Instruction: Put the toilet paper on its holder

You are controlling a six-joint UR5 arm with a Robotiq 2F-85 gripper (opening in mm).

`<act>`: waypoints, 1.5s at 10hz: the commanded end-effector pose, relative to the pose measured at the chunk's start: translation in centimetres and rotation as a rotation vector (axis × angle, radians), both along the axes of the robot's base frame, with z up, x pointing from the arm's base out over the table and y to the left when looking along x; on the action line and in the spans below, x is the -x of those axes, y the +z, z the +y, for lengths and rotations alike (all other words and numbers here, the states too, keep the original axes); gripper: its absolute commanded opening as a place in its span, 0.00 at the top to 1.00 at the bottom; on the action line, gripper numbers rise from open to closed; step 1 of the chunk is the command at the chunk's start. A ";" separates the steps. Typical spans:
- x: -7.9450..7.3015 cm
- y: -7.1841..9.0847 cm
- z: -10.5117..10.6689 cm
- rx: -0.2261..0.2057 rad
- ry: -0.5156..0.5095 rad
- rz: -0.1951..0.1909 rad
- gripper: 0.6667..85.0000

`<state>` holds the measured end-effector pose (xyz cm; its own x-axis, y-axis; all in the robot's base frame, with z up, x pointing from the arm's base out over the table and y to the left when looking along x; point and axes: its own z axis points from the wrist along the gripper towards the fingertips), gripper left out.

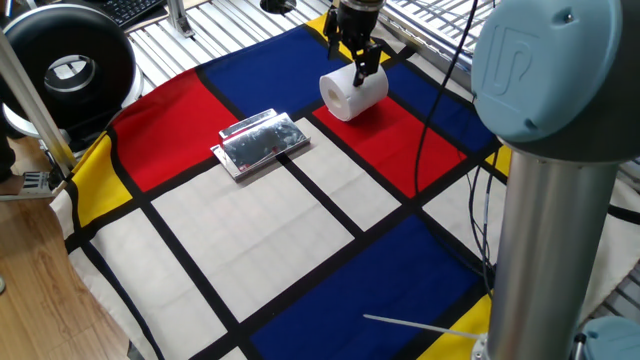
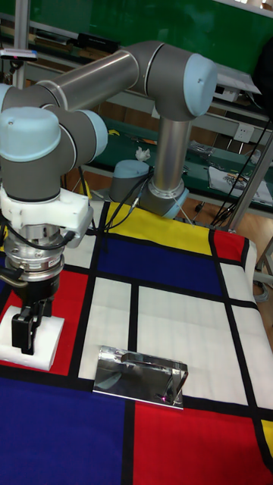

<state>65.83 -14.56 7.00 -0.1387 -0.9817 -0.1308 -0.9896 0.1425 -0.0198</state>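
The toilet paper (image 1: pixel 352 93) is a white roll lying on its side on a red patch of the cloth, at the back of the table. My gripper (image 1: pixel 351 54) hangs directly over it, open, with one finger (image 1: pixel 367 62) in front of the roll's top and the other behind it. In the tall fixed view the gripper (image 2: pixel 29 324) has its dark fingertips low over the roll (image 2: pixel 45 342). The holder (image 1: pixel 262 143), a shiny silver plate, lies flat to the left of the roll, apart from it, and shows as a mirrored block (image 2: pixel 140 374).
A big black round device (image 1: pixel 70 65) stands at the back left corner. The arm's grey column (image 1: pixel 550 210) fills the right side, with black cables (image 1: pixel 437 115) hanging beside it. A thin white stick (image 1: pixel 420 327) lies near the front right edge.
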 end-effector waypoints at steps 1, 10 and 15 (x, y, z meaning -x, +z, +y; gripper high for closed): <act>0.3 -0.3 -0.1 -0.030 -0.026 0.011 0.00; 1.0 -1.6 0.0 -0.029 -0.077 0.019 0.00; -0.3 -3.0 -2.0 0.035 -0.022 -0.006 0.02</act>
